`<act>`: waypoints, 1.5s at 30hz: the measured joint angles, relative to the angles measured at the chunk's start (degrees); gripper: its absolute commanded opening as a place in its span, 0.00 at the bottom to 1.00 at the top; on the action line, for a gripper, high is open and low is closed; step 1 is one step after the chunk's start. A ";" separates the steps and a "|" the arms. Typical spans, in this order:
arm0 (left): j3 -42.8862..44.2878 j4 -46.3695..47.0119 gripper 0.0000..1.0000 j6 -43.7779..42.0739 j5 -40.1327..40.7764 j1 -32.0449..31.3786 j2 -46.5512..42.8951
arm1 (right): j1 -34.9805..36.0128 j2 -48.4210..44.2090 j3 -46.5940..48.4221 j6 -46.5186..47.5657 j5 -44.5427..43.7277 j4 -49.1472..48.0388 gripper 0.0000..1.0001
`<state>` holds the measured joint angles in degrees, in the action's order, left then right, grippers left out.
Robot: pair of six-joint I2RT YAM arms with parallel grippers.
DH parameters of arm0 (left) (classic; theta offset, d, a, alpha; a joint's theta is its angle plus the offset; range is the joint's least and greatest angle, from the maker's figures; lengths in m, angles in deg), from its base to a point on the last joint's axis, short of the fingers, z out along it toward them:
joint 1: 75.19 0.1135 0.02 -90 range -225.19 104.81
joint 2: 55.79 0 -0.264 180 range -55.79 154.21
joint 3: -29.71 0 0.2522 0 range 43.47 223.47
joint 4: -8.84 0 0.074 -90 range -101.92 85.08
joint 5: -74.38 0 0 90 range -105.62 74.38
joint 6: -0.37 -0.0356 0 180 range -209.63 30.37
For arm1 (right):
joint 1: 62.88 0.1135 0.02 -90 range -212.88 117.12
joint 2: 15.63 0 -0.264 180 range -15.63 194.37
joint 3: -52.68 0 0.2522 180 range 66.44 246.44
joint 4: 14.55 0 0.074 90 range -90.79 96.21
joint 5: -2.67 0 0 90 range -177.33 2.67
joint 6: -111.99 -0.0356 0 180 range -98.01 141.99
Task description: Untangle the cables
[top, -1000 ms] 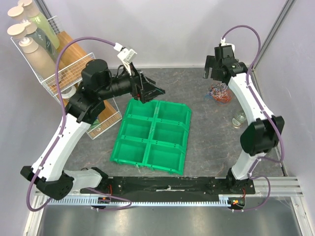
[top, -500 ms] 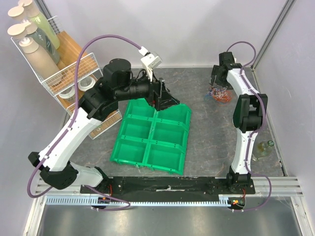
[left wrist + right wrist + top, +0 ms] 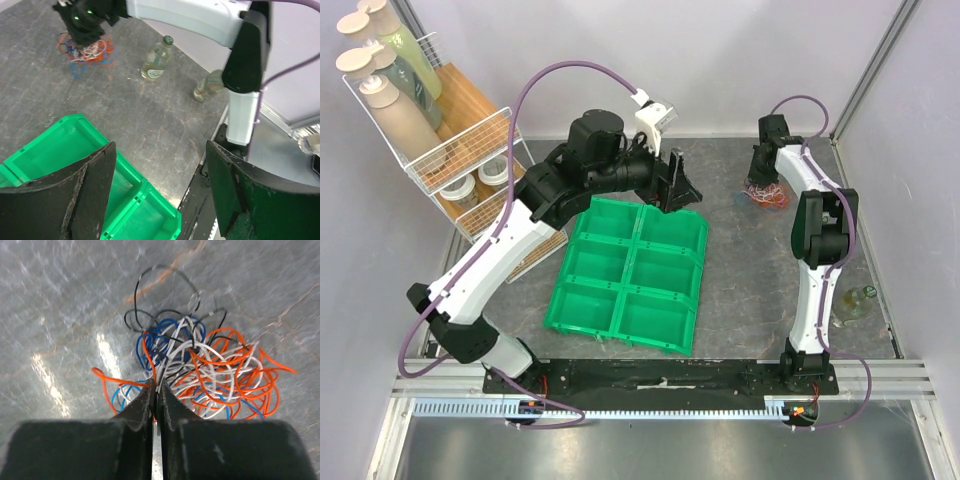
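The right gripper (image 3: 156, 399) has its jaws drawn almost fully together, with only a thin slit between the two dark fingers (image 3: 134, 415). A dark strand shows inside that slit, and an orange strand runs right down to the tips, so it is pinched on the near edge of the cables (image 3: 200, 365). The cables are one loose knot of orange, white, blue and black wire lying flat on the grey table (image 3: 740, 280). They are near its far right corner, with the right arm stretched out above them along the right edge.

The left gripper (image 3: 160, 195) is spread wide and holds nothing, touching nothing. Its two black fingers frame bare table and the near right corner of the green tray (image 3: 704, 232). In the overhead view it hangs just above the far edge of the tray, pointing toward the cables and well apart from them.

The tray has six compartments and sits in the middle of the table. From the left wrist view, two glass bottles (image 3: 157, 57) stand on the table beyond the cables, toward the right edge. One is near the tangle and the other is closer to the right arm's white link. A wire rack (image 3: 440, 160) holding pale bottles stands at the far left corner.
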<state>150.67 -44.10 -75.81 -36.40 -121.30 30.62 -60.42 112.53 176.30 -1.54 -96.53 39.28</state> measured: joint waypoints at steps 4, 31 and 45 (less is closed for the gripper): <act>1.62 -0.31 0.75 0.02 2.99 0.00 2.62 | 0.33 -3.28 -5.64 -0.59 3.48 -0.33 0.00; 5.75 1.60 0.69 3.48 -9.99 -5.25 23.52 | 1.88 -56.54 -33.57 -1.36 22.32 11.13 0.00; 7.93 3.96 0.56 5.42 -9.18 -8.66 27.28 | 1.88 -59.74 -38.51 -3.26 24.87 11.87 0.00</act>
<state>158.60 -40.14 -70.39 -45.58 -129.95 57.90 -58.54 52.79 137.79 -4.79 -71.65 51.15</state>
